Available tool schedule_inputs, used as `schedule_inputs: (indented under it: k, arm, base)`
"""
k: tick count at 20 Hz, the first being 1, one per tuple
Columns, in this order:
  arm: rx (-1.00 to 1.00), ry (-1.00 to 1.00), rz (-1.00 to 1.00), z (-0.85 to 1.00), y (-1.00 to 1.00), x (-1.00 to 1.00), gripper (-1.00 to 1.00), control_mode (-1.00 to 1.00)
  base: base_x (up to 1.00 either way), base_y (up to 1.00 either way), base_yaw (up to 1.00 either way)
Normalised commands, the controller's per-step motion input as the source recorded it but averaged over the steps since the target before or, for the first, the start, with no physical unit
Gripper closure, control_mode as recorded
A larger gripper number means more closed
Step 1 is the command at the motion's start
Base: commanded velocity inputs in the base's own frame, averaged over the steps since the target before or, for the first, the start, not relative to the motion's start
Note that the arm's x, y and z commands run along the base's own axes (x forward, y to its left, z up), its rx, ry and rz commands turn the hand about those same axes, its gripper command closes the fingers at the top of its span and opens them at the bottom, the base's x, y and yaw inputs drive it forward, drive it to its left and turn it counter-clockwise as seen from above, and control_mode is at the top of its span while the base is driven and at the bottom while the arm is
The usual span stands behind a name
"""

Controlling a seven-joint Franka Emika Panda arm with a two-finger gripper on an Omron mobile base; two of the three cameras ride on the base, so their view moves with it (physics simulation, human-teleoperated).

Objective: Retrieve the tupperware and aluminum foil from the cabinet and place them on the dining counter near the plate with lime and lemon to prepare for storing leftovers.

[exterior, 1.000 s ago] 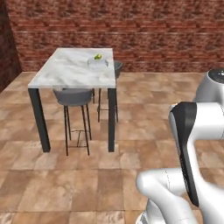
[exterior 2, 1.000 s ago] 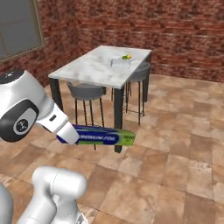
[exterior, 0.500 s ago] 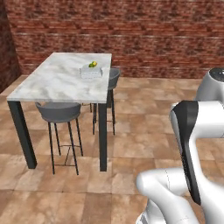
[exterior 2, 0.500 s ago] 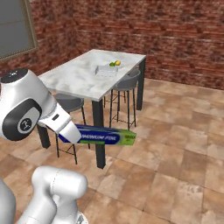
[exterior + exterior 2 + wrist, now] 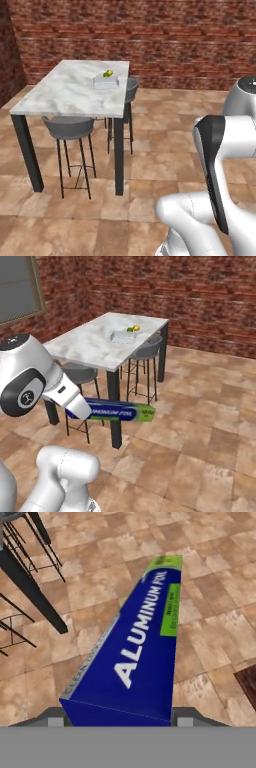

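- Gripper point(image 5: 118, 719) was clamped on one end of the aluminum foil point(image 5: 112, 410); the box jutted out level from lower left of the right base view, over the tiled floor point(image 5: 200, 446).
- Box looked light, stiff, smooth cardboard. My read: the end grip leaves a long lever, so it may pivot or slip; a mid-length hold would be steadier.
- Dining counter point(image 5: 70, 92) sat upper left in left base view, tupperware point(image 5: 105, 82) on it, lime point(image 5: 106, 74) and lemon point(image 5: 110, 73) just behind.
- Stools point(image 5: 69, 129) tucked underneath.
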Motion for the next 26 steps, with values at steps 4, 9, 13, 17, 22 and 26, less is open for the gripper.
schedule_inputs:
  k: [4,9,13,17,22,26]
  arm:
    - [0.00,0.00,0.00,0.00,0.00,0.00,1.00,1.00]
    - [0.00,0.00,0.00,0.00,0.00,0.00,1.00,1.00]
    - [0.00,0.00,0.00,0.00,0.00,0.00,1.00,1.00]
    - [0.00,0.00,0.00,0.00,0.00,0.00,1.00,1.00]
    - [0.00,0.00,0.00,0.00,0.00,0.00,1.00,1.00]
    - [0.00,0.00,0.00,0.00,0.00,0.00,1.00,1.00]
  base:
    - [1.00,-0.70,0.25]
    - [1.00,-0.37,0.09]
    - [1.00,-0.04,-0.12]
    - [1.00,0.00,-0.34]
    - [1.00,0.18,-0.44]
    - [1.00,0.27,-0.44]
